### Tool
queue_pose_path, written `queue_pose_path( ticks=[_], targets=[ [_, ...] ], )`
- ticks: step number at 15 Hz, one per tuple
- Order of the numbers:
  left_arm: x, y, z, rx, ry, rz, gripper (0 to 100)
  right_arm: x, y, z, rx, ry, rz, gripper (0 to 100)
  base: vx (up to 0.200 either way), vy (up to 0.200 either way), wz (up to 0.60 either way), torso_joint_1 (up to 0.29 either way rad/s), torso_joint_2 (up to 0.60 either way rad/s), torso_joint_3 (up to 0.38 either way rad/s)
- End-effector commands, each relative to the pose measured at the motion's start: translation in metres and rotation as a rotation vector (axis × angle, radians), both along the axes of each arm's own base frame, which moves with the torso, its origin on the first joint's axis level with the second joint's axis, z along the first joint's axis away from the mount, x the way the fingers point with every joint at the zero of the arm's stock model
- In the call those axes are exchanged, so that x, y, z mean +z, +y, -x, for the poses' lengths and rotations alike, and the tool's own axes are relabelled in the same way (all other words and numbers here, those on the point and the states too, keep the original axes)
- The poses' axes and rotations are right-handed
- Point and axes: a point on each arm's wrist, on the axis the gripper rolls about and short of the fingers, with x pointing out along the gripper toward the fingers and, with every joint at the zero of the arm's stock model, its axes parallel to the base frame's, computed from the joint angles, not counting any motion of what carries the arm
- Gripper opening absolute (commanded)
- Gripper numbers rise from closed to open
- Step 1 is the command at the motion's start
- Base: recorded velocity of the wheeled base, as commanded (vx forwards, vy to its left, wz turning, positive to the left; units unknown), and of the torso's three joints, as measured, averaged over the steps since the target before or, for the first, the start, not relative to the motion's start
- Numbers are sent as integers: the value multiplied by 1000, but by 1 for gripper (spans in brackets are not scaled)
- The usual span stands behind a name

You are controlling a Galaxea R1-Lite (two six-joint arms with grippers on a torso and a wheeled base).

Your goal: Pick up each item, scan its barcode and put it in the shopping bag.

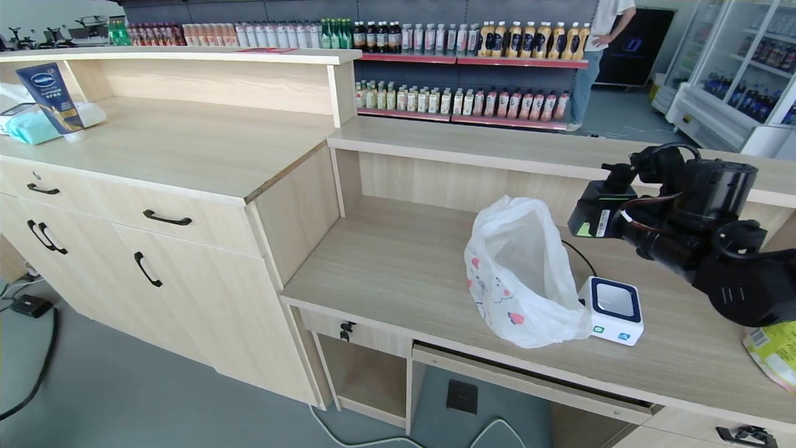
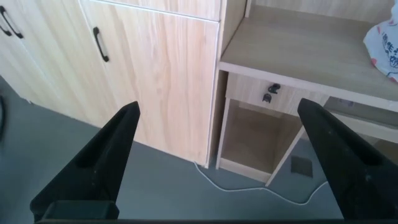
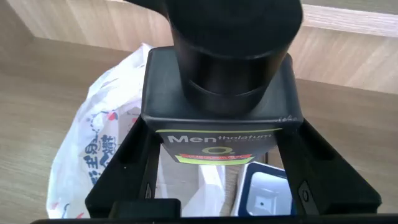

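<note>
Right hand [image 3: 224,124] clasps the dark pump bottle by its sides; it looks light and stiff. Left hand [image 2: 217,106] hangs released.

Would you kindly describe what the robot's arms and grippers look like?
The right arm is black, built of rounded cylindrical joints, with black cable loops and a red wire near the wrist. The left gripper and right gripper have black tapering fingers.
</note>
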Motion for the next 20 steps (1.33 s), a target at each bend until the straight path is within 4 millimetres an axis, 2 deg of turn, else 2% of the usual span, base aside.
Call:
queue_pose_path(
  ticks=[1, 3, 11, 16, 20],
  targets=[
    [0, 0, 0, 1, 0, 0, 100, -22, 1, -27, -8, 31, 3, 0, 0, 0, 0, 0, 0, 0],
    [0, 0, 0, 1, 0, 0, 100, -43, 1, -37, -12, 82, 13, 0, 0, 0, 0, 0, 0, 0],
    [0, 0, 0, 1, 0, 0, 100, -101, 7, -75, 17, 121, 13, 0, 0, 0, 0, 0, 0, 0],
    [0, 0, 0, 1, 0, 0, 100, -120, 31, -83, 166, 79, -2, 0, 0, 0, 0, 0, 0, 0],
    [0, 0, 0, 1, 0, 0, 100, -134, 37, -92, 181, 79, 29, 0, 0, 0, 0, 0, 0, 0]
  ],
)
